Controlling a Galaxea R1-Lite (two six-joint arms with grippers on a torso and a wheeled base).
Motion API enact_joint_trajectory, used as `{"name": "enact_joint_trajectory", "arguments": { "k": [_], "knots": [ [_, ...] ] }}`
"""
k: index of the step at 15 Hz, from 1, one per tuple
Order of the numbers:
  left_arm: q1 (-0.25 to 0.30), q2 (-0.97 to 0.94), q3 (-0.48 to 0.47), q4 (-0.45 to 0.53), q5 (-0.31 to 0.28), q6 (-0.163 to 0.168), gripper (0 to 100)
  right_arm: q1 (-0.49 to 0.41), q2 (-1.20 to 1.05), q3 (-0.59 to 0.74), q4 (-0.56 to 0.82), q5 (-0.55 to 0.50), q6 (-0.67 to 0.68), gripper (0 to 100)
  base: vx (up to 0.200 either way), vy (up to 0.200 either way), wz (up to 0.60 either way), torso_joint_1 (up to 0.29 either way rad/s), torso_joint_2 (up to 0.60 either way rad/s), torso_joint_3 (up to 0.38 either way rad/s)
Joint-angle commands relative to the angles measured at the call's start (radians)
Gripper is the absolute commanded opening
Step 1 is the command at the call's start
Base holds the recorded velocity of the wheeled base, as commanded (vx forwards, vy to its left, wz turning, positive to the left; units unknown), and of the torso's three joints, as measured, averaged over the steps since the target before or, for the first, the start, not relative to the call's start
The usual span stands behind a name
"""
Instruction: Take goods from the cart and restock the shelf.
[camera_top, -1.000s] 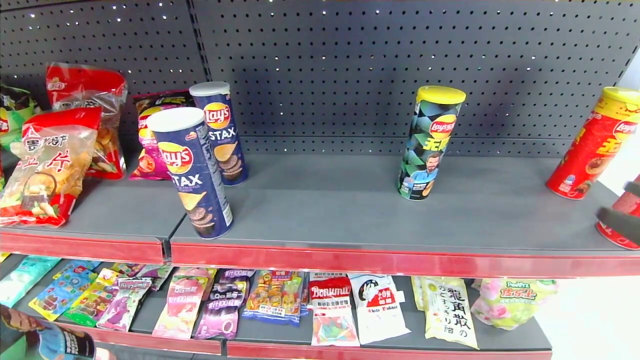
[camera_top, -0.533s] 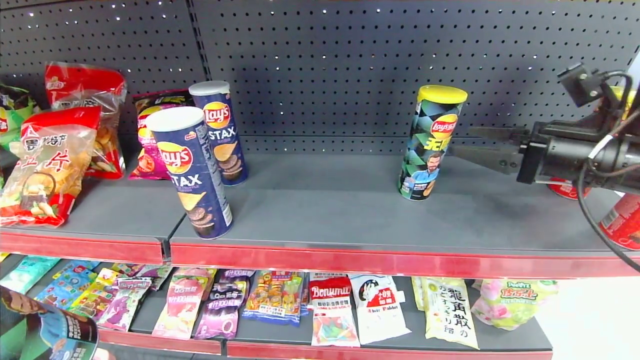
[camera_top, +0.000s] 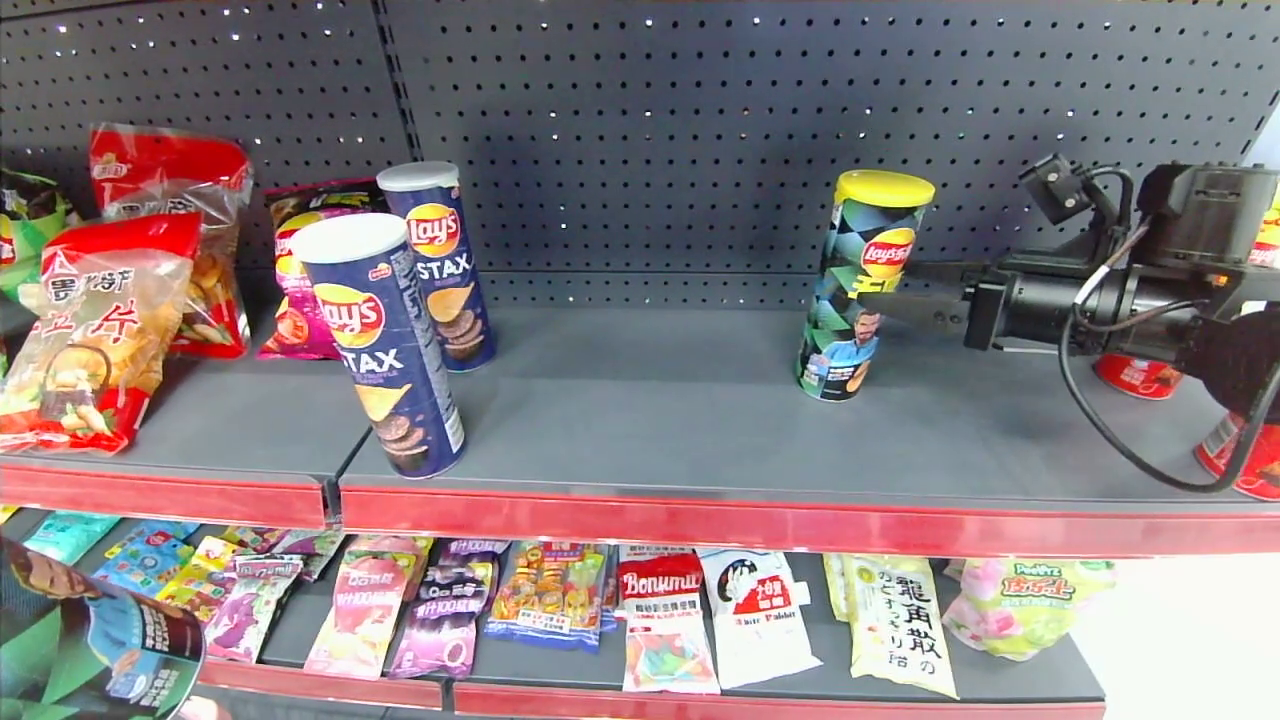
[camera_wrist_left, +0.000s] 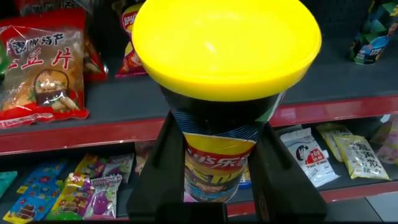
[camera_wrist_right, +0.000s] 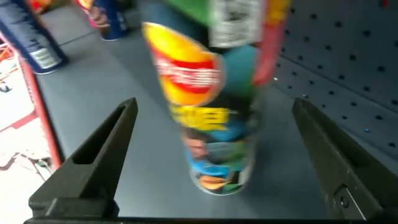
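Grey shelf (camera_top: 650, 420) carries a standing can (camera_top: 845, 350) flanked by the wide-spread right pincer (camera_wrist_right: 214, 106); left pincer (camera_wrist_left: 217, 171) grips a second can (camera_wrist_left: 227, 43).

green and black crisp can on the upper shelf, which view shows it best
Head view: the green and black crisp can stands whole, lid to base. Right wrist view: close up, lid cut off. Left wrist view: only a part at the edge.

Right tool (camera_wrist_right: 211, 109) spread wide, green can (camera_top: 862, 235) between fingers, gap either side. Pegboard (camera_top: 700, 130) near, past far finger. Near-finger side: open air out over shelf (camera_top: 650, 400) front edge. Beyond tips: bare shelf run, wide passage, until two blue cans (camera_top: 385, 345). Red cans (camera_top: 1140, 375) crowd behind tool's wrist. Left tool (camera_wrist_left: 217, 124) full, yellow-lidded can (camera_wrist_left: 227, 46) clamped.
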Motion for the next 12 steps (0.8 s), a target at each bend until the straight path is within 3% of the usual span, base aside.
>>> {"name": "enact_joint_trajectory", "arguments": {
  "k": [1,12],
  "knots": [
    [0.0,0.008,-0.007,0.001,-0.001,0.0,0,-0.012,0.032,-0.026,0.0,0.002,-0.001,100,0.0,0.0,0.0,0.0,0.0,0.0],
    [-0.001,0.064,-0.03,-0.001,-0.016,0.003,0,0.004,0.177,-0.224,0.001,0.117,0.005,100,0.0,0.0,0.0,0.0,0.0,0.0]
  ]
}}
